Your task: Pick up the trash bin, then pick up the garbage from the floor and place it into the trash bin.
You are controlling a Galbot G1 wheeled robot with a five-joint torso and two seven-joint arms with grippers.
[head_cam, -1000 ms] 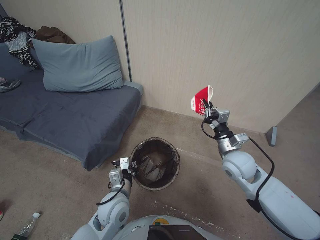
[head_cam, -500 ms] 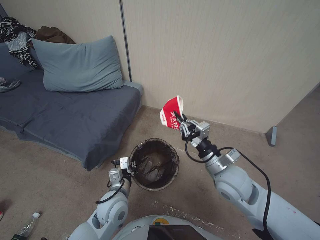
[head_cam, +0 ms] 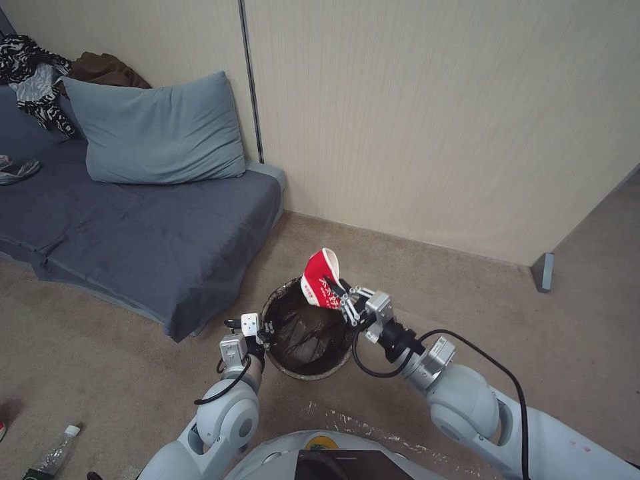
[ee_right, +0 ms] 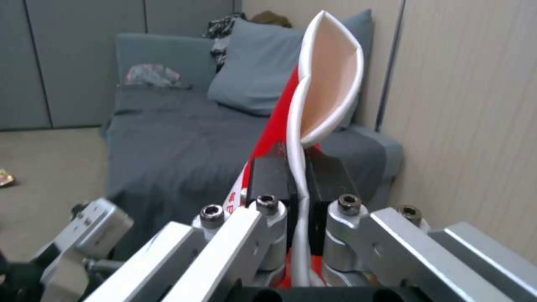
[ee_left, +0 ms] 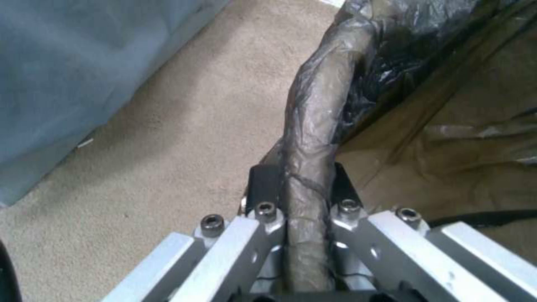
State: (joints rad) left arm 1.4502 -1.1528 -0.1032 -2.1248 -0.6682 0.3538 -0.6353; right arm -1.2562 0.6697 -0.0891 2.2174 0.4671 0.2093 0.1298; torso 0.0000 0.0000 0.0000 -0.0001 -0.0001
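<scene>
The right gripper point(head_cam: 339, 298) pinches the crushed red-and-white paper cup point(head_cam: 321, 279) by its flattened wall above the trash bin point(head_cam: 288, 363); it looks light and flimsy. The left gripper point(head_cam: 265, 331) clamps the bag-wrapped rim

Cup point(head_cam: 321, 279) red-white — bin liner point(head_cam: 308, 331) dark brown.

Bin point(head_cam: 293, 363) mouth open from above; red cup point(head_cam: 321, 287) hangs over its far rim. Left gripper point(head_cam: 265, 331) clamps near rim. Sofa point(head_cam: 167, 253) crowds left side; carpet point(head_cam: 433, 293) to right bare.
</scene>
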